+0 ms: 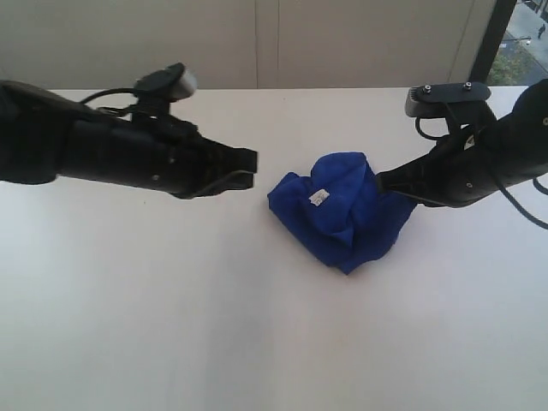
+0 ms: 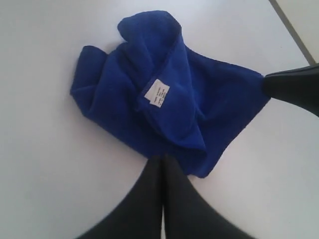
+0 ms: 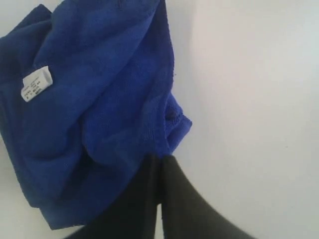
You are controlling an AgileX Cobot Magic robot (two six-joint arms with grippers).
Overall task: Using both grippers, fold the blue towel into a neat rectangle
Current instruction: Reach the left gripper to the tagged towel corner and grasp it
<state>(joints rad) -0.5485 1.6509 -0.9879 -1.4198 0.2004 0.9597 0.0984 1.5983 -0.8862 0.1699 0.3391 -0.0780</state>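
Note:
The blue towel [image 1: 338,214] lies crumpled in a heap on the white table, right of centre, with its white tag [image 1: 318,198] facing up. My left gripper [image 1: 250,164] hovers just left of the heap, apart from it. Its fingers are pressed together with nothing between them, and its tip [image 2: 163,158] points at the towel [image 2: 174,99]. My right gripper [image 1: 383,180] meets the heap's right side. In the left wrist view a stretched towel corner runs into its tip [image 2: 266,83]. In the right wrist view its fingers [image 3: 159,158] are shut at the towel's hem [image 3: 89,99].
The white table [image 1: 171,325] extends wide in front of and left of the towel. Its far edge meets a beige wall [image 1: 257,43]. A dark window frame [image 1: 488,43] stands at the back right. Cables [image 1: 522,210] hang off the right arm.

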